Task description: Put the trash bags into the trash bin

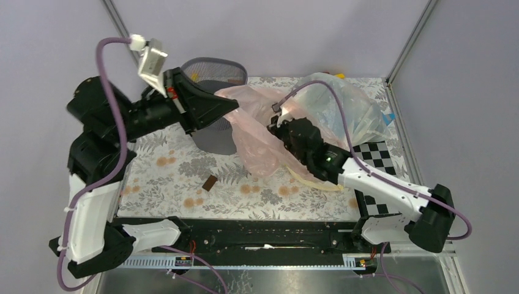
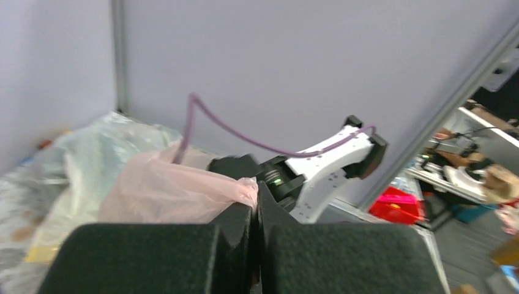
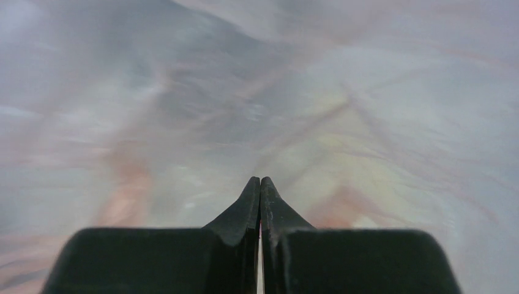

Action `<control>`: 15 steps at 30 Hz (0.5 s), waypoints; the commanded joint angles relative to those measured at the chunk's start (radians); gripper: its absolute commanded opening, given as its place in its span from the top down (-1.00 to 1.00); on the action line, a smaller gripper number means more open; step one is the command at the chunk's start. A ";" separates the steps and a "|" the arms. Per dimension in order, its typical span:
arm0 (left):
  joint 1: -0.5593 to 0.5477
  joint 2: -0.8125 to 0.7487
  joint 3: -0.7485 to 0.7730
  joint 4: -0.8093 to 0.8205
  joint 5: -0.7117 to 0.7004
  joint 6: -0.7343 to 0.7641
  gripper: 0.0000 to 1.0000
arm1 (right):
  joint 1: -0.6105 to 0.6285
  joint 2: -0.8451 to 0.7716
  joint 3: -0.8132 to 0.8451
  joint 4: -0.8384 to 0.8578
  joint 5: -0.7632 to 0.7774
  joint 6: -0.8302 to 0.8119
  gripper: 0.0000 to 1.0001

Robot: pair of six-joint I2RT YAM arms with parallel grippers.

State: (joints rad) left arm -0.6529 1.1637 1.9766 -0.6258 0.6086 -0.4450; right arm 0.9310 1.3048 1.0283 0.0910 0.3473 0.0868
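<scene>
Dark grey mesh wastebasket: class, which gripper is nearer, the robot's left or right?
Left. The left gripper is at the dark grey mesh wastebasket's right rim, pinching the pale pink plastic film bag; the right gripper is further right, amid that film.

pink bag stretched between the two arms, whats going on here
Both arms are handling the pink trash bag. The left gripper is shut on one edge of it, just beside the trash bin. The right gripper is shut too, buried in the film on the bag's other side and apparently pinching it. The bag is spread between them, not yet in the bin, with its lower part sagging toward the table. A bigger clear bag lies behind the right arm.
</scene>
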 commanded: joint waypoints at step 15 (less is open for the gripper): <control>0.004 -0.170 -0.160 0.412 -0.781 0.539 1.00 | -0.003 0.443 1.087 -0.402 -0.005 -0.155 1.00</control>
State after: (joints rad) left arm -0.6525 1.0279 1.8576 -0.3904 0.0303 -0.0246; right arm 0.9295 1.6154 1.8370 -0.1673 0.3756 -0.0097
